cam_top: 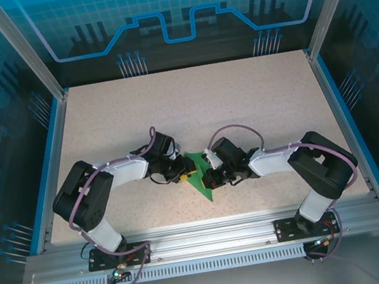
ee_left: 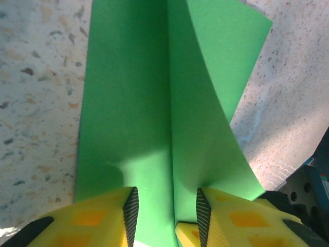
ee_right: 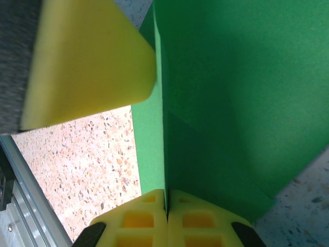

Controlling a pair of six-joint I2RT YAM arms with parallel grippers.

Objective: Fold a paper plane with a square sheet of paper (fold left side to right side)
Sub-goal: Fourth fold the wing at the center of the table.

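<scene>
Arms (cam_top: 125,170): white shells, black joints
Cables (cam_top: 82,190): purple, looped
Fingers (ee_left: 87,218): yellow, moulded pockets, black ribbed pads
Bases (cam_top: 109,250): black, bolted

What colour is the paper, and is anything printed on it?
Plain bright green paper, unmarked; clearest in the left wrist view.

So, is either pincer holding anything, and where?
Right pincer shut on the green paper, along its raised fold. Left pincer straddles the crease, open, holding nothing.
</scene>
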